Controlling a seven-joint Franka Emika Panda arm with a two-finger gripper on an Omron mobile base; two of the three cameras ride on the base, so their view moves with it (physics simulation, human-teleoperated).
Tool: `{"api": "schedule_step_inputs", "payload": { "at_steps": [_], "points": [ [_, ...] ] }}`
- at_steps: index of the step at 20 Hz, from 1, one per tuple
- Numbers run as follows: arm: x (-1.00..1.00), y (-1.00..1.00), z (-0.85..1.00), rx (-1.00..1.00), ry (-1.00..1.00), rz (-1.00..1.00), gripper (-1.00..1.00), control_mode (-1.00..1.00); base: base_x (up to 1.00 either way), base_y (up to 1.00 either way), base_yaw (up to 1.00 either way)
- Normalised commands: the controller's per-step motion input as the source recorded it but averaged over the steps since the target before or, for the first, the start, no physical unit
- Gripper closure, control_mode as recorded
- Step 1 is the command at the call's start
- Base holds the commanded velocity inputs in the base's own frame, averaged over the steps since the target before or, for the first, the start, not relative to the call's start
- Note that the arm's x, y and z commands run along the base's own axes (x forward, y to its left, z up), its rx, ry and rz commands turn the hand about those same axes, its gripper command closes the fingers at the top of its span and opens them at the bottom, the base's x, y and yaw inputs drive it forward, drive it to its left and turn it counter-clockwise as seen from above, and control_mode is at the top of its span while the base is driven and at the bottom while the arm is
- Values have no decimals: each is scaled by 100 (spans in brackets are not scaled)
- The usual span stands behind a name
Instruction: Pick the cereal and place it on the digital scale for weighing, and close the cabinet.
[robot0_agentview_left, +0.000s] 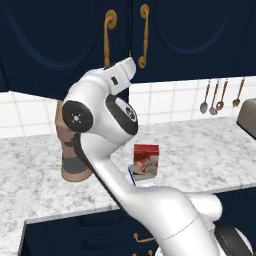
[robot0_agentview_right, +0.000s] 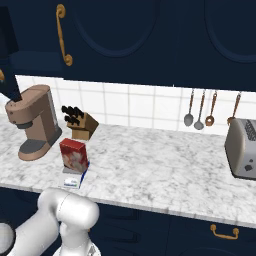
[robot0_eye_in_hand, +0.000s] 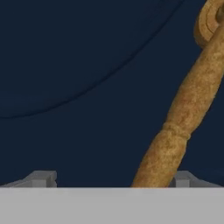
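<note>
Navy cabinet (robot0_agentview_left: 65, 40) doors filled the top of both base views, and I judged the left one open, since it stood out from the cabinet front. Marble tabletop (robot0_agentview_right: 165, 160) ran below, left to right. I had the arm raised to the brass handle (robot0_eye_in_hand: 183, 113), which crossed the right of the hand view. My hand (robot0_eye_in_hand: 111, 181) stood wide and held nothing, its tips either side of the handle's lower end. At centre-left of the right base view the cereal (robot0_agentview_right: 74, 155) stood upright on the digital scale (robot0_agentview_right: 74, 181), ready for weighing.
</note>
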Motion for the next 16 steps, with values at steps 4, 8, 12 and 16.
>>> {"api": "schedule_step_inputs", "payload": {
  "at_steps": [4, 8, 12, 16],
  "points": [
    [100, -81, 0, 30, 0, 12, -100, -100, 0, 0, 0],
    [100, -52, -1, 28, 0, 10, -100, -100, 0, 0, 0],
    [100, -19, 0, 22, 0, 9, -100, -100, 0, 0, 0],
    [100, 6, -3, 2, 0, 0, -100, -100, 0, 0, 0]
  ]
}}
